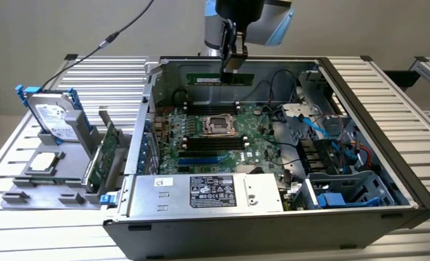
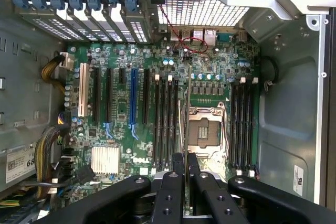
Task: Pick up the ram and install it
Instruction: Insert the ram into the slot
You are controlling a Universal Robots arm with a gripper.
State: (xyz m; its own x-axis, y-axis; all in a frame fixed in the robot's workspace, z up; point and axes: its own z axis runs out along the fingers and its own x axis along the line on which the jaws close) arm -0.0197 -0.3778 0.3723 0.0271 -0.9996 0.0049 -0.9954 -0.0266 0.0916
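The ram point(image 1: 208, 79), a narrow green stick, hangs level above the far part of the open computer case, with my gripper point(image 1: 231, 68) shut on its upper edge. In the wrist view the ram point(image 2: 186, 114) appears edge-on as a thin line between the two black fingers point(image 2: 177, 167). It hovers over the motherboard point(image 2: 121, 129), roughly between the CPU socket point(image 2: 205, 132) and one bank of black memory slots point(image 2: 165, 121). A second bank of slots point(image 2: 241, 124) lies on the socket's other side. In the exterior view the slot banks point(image 1: 215, 143) flank the socket point(image 1: 221, 124).
A grey fixture point(image 1: 41, 190) at the exterior view's left holds a silver hard drive point(image 1: 51, 117) and a green expansion card point(image 1: 102, 155). The power supply point(image 1: 208, 190) fills the case's near side. Blue cables point(image 1: 309, 117) and drive cages point(image 1: 338, 187) crowd the right side.
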